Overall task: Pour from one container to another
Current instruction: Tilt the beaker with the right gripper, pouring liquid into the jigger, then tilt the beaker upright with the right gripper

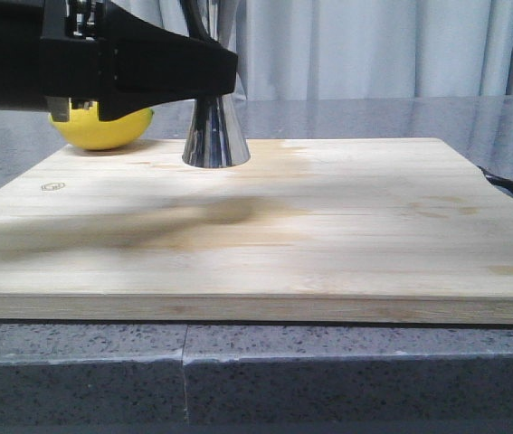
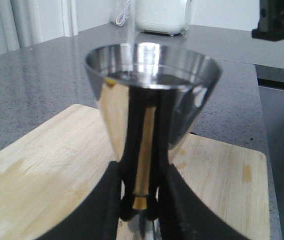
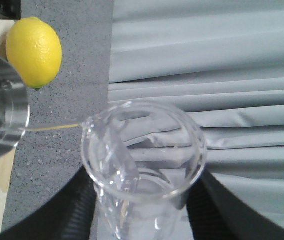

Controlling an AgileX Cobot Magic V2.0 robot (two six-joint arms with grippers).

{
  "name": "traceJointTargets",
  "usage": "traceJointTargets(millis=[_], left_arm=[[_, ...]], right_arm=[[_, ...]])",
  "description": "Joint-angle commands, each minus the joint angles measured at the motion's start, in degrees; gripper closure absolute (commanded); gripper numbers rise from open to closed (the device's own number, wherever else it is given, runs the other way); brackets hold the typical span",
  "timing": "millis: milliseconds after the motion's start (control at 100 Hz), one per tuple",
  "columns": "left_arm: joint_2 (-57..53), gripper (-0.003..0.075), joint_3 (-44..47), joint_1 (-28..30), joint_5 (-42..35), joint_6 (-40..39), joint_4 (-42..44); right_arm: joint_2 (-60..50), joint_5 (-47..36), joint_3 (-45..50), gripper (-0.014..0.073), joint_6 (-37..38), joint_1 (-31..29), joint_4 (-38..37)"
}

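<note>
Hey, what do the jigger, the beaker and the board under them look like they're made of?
The jigger looks like polished steel: mirror-bright, reflecting its surroundings. The beaker looks like clear glass, though clear plastic can't be excluded: the curtain shows straight through it. The board looks like pale wood, perhaps bamboo, matte, with visible grain strips.

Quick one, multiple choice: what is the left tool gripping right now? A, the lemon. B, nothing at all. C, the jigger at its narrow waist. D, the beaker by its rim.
C: in the left wrist view the left tool has its fingers closed on either side of the jigger at its waist, while the lemon sits untouched behind the board.
</note>
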Motion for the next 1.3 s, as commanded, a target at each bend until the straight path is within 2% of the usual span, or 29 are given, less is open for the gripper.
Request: traceJointTargets(millis=[0, 160, 520, 850, 1040, 1290], left_arm=[[-2.1, 0.0739, -1.7, 0.3, -4.4, -0.4, -2.9], [-2.1, 0.0739, -1.7, 0.3, -4.5, -0.4, -2.9], [-2.1, 0.0739, -1.7, 0.3, -4.8, -0.4, -2.9], [-2.1, 0.0739, -1.7, 0.3, -4.8, -0.4, -2.6], [-2.1, 0.0739, -1.7, 0.3, -4.8, -0.4, -2.6], [-2.1, 0.0739, -1.7, 0.3, -4.8, -0.4, -2.6]], right_arm=[[-1.1, -1.6, -2.0, 0.0470, -0.1, -0.1, -1.1], [-1.1, -1.6, -2.0, 0.0470, 2.4, -0.1, 3.4], [-1.1, -0.1, -2.0, 0.0470, 3.2, -0.1, 21.8], [-1.1, -0.3, -2.0, 0.0470, 14.4, -0.8, 22.7], [-1.1, -2.1, -2.0, 0.0470, 22.2, -6.4, 22.9], [-1.0, -12.6, -1.9, 0.0470, 34.9, -17.8, 23.6]])
